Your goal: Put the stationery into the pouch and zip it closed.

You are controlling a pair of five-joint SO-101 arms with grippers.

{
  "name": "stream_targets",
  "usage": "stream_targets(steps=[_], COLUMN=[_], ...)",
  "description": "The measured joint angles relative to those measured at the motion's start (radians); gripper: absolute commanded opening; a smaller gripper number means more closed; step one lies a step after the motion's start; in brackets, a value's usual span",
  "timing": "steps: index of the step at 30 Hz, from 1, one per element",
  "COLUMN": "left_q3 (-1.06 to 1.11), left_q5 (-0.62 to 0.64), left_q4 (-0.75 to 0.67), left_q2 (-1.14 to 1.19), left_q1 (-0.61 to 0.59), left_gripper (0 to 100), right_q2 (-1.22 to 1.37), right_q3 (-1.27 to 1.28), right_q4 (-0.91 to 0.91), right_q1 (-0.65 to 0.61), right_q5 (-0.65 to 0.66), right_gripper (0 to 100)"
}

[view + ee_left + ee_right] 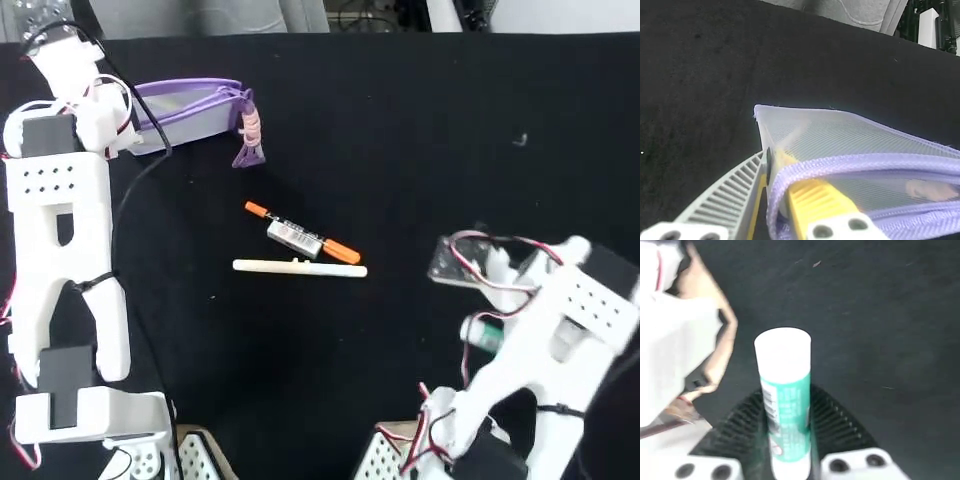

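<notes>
Left fingers [812, 200] clamp the pouch [850, 137] (clear, purple-edged); right fingers [840, 425] grip, seemingly, a glue stick [785, 405].

The pouch [185, 108] was pale translucent mesh with a purple zip band. Its mouth was open, and a purple pull with a pink tag hung at one end. The left gripper [772, 162] pinched its rim, with one finger inside.

An orange-tipped pen [300, 235] with a labelled grey barrel lay flat and slanted, well apart from the pouch's pull end. A slim white stick [300, 267] lay just beside the pen, on the side away from the pouch.

The glue stick [785, 365], white-capped with a green label, was farthest from the pouch, clamped in the right gripper [786, 395].
</notes>
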Motion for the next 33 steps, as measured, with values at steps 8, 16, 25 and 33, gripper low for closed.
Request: stream_targets(steps=[8, 16, 25, 33], left_q3=[0.003, 0.005, 0.017, 0.041], left_q5=[0.0, 0.0, -0.002, -0.003], left_q4=[0.0, 0.0, 0.0, -0.002], left_q2=[0.0, 0.0, 0.0, 0.0], left_q1=[0.0, 0.0, 0.054, 0.112], left_gripper=[3, 3, 3, 3], right_q2=[0.0, 0.0, 0.002, 0.002], right_q3=[-0.104, -0.114, -0.114, -0.118], right_q4=[-0.158, -0.42, -0.715, -0.956], right_q1=[-0.285, -0.519, -0.654, -0.75], right_q5=[-0.377, -0.781, -1.188, -1.51], right_gripper=[4.3, 4.2, 4.2, 4.2])
